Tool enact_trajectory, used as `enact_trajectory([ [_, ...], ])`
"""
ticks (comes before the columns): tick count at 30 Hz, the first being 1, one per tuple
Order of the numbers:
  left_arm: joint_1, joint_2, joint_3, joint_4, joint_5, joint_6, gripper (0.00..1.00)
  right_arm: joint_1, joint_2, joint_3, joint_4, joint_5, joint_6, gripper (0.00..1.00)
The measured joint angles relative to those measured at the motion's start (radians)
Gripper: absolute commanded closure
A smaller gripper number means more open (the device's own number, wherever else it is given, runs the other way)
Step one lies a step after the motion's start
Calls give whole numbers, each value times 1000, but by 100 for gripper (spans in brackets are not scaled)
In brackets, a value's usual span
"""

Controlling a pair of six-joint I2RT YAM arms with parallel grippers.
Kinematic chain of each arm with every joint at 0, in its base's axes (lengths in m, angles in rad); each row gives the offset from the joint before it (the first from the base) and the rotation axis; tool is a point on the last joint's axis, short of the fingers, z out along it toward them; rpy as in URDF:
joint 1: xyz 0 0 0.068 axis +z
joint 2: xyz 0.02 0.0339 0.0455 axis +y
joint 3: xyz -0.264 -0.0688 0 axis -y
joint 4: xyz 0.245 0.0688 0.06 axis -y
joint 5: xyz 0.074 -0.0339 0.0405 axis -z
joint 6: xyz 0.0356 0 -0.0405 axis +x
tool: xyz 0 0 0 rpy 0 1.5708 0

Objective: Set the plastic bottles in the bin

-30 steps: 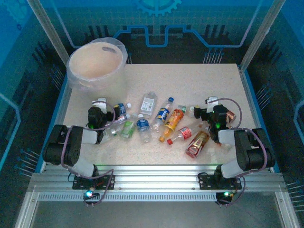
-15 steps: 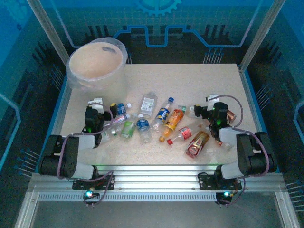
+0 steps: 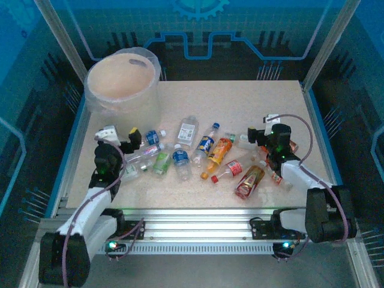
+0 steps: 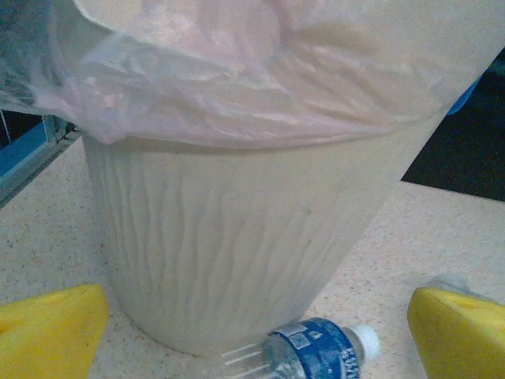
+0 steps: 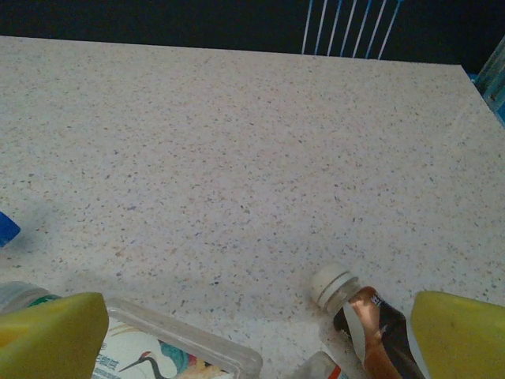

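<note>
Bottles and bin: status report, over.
Left pincer and right pincer open, holding nothing. Bottles all lying on table, none seen in bin. Blue-label bottle lies just ahead of left pincer, bin wall behind it.

Speckled beige tabletop [image 3: 240, 102]; blue-lit panel walls [image 3: 270, 27], gear motif [image 3: 198, 7]; aluminium posts [image 3: 61, 42]; ribbed metal rail [image 3: 198, 228] near edge.

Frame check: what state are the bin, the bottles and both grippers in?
Large round translucent whitish bin: upright, bag-lined, no bottles visible inside.
Small plastic drink bottles: lying scattered on the table.
Left gripper: open, facing the bin.
Right gripper: open, holding nothing.
</note>
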Motion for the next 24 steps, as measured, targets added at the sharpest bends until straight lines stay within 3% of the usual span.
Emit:
enact_trajectory([
  [7, 0, -212, 109, -434, -43, -222, 1, 42, -8, 31, -77, 50, 13, 0],
  [13, 0, -263, 203, -787, -75, -408, 1, 61, 13, 82, -151, 104, 25, 0],
  [18, -15, -171, 324, -1028, -74, -402, 1, 67, 13, 101, -181, 148, 35, 0],
  [24, -117, -3, 478, -1151, -74, -213, 1, 67, 11, 101, -212, 207, 44, 0],
])
